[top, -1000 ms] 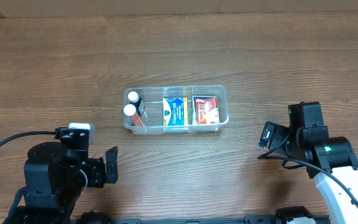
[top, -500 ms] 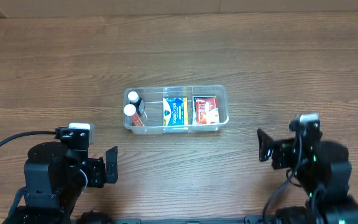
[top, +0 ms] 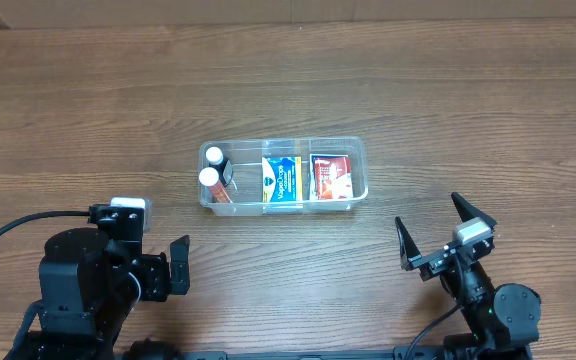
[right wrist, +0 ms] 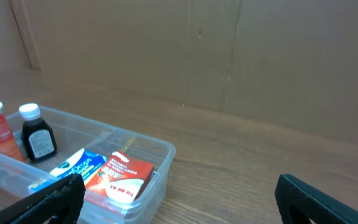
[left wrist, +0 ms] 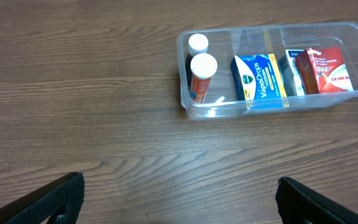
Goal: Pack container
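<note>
The clear plastic container [top: 360, 155] sits mid-table. It holds two white-capped bottles [top: 210, 177], a blue box [top: 280, 181] and a red box [top: 331, 177]. It also shows in the left wrist view [left wrist: 185, 74] and the right wrist view [right wrist: 160, 152]. My left gripper [top: 179, 266] is open and empty at the front left, well short of the container. My right gripper [top: 438, 232] is open and empty at the front right, its fingers spread wide, apart from the container.
Bare wooden table surrounds the container [top: 88, 100]. A brown cardboard wall [right wrist: 229, 56] stands behind the table in the right wrist view.
My right arm has risen a little and turned so its open fingers point forward. The left arm and the container have not moved.
</note>
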Robot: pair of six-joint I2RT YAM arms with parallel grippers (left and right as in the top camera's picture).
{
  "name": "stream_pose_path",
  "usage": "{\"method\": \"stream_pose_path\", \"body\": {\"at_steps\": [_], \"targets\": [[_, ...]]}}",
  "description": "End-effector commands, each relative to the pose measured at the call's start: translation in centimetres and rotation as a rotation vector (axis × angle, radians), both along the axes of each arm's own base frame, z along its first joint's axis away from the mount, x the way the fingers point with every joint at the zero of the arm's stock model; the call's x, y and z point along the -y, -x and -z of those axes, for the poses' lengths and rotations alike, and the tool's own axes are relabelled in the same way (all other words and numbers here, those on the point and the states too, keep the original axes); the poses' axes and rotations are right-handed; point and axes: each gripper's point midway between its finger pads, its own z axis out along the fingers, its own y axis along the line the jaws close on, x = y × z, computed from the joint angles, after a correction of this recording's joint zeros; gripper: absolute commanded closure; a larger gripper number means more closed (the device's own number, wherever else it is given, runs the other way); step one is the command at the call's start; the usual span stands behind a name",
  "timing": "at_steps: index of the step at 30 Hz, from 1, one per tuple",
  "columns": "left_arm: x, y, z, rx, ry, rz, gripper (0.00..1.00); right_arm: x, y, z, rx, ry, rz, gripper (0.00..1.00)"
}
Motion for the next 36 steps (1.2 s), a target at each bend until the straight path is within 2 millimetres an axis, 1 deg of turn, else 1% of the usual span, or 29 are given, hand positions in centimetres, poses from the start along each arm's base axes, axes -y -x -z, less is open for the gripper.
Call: {"method": "stream_pose_path", "body": {"at_steps": [1, 4, 6, 9, 13, 36], "targets": [[0.0, 0.0, 0.2, -0.003, -0.001, -0.001, 0.0, -0.2, -0.2, 1.6, 0.017, 0.004, -0.012, 0.0], [0.0, 0.0, 0.2, -0.002, -0.001, -0.001, 0.0, -0.3, -0.5, 3.3, -0.013, 0.007, -0.01, 0.0], [0.0, 0.0, 0.2, -0.002, -0.001, -0.001, 0.0, 0.1, -0.6, 3.3, -0.011, 0.008, 0.013, 0.0], [0.0, 0.0, 0.2, -0.002, -0.001, -0.001, 0.0, 1.6, -1.1, 3.3, -0.014, 0.004, 0.108, 0.0], [0.0, 0.0, 0.2, -0.002, -0.001, -0.001, 0.0, 2.8, -1.4, 3.5, -0.044, -0.068, 0.178, 0.0], [0.0, 0.0, 0.2, -0.002, -0.001, -0.001, 0.0, 2.8, -1.4, 3.5, -0.043, -0.067, 0.177, 0.0]]}}
